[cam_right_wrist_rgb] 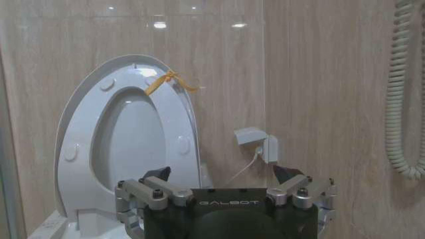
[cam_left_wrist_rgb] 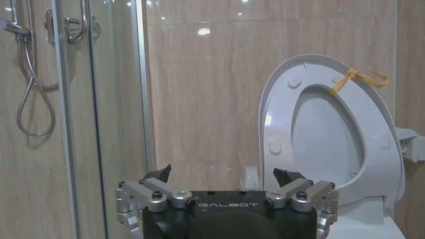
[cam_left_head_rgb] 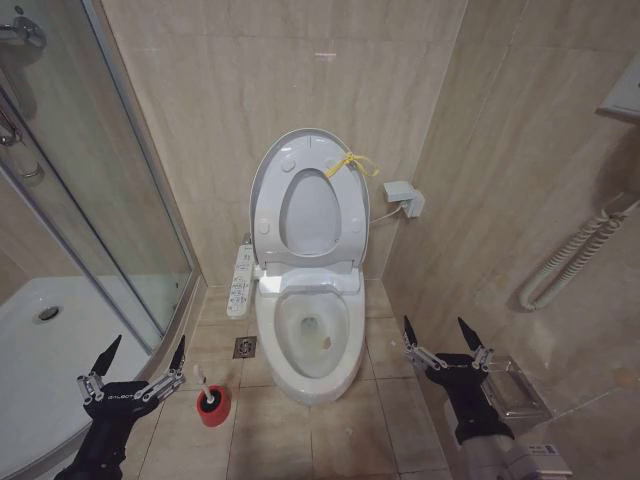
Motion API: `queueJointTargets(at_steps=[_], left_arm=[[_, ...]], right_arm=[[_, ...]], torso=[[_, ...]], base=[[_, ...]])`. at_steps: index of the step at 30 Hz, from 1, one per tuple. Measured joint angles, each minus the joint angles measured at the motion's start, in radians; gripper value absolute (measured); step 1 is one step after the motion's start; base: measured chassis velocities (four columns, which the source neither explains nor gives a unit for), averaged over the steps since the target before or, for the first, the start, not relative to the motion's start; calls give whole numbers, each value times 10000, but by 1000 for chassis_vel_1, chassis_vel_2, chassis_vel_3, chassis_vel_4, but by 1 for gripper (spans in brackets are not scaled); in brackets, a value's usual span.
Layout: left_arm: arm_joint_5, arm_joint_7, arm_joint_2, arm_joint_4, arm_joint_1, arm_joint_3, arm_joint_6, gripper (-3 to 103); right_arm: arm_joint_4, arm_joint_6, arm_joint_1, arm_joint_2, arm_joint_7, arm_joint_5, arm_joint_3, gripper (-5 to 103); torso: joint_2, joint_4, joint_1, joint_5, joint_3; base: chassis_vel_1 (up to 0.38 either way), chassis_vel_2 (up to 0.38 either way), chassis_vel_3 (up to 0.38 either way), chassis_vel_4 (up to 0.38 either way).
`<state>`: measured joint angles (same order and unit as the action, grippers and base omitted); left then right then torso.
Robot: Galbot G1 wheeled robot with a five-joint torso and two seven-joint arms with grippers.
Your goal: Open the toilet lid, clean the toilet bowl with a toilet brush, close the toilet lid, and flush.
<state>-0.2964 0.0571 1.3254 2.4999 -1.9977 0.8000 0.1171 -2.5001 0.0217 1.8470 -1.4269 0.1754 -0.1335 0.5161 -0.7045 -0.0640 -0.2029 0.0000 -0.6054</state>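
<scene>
I count one toilet bowl (cam_left_head_rgb: pixel 312 340), long axis running away from me, its toilet lid (cam_left_head_rgb: pixel 268 180) upright against the wall. One toilet brush (cam_left_head_rgb: pixel 201 378) stands handle-up in a red holder (cam_left_head_rgb: pixel 212 405), bowl's left. My left hand (cam_left_head_rgb: pixel 142 362) and right hand (cam_left_head_rgb: pixel 441 332) both gape wide, empty.

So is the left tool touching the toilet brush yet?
Apart. In the head view the left tool hangs open, with bare floor between its near fingertip and the toilet brush standing in its red holder.
</scene>
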Motion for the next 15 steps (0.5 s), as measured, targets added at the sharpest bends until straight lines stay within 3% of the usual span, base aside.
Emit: queueJointTargets(at_steps=[5, 8, 11, 13, 15], left_arm=[[7, -1, 21, -8, 49, -46, -72, 100], [83, -38, 153, -76, 335, -301, -517, 100], [284, -144, 459, -249, 990, -887, -1568, 100], [337, -176, 539, -296, 1159, -1041, -1842, 100], [511, -263, 795, -431, 1704, -1522, -2716, 100]], right_arm=[[0, 0, 0, 0, 0, 0, 0, 100], [0, 0, -1, 0, 0, 0, 0, 100], [1, 0, -1, 0, 0, 0, 0, 100], [1, 0, -1, 0, 0, 0, 0, 100], [1, 0, -1, 0, 0, 0, 1, 100]], torso=[[0, 0, 0, 1, 0], [0, 1, 0, 0, 0], [0, 0, 0, 0, 0], [0, -1, 0, 0, 0], [0, 0, 0, 0, 0]], base=[[0, 0, 0, 0], [0, 0, 0, 0], [0, 0, 0, 0], [0, 0, 0, 0], [0, 0, 0, 0]])
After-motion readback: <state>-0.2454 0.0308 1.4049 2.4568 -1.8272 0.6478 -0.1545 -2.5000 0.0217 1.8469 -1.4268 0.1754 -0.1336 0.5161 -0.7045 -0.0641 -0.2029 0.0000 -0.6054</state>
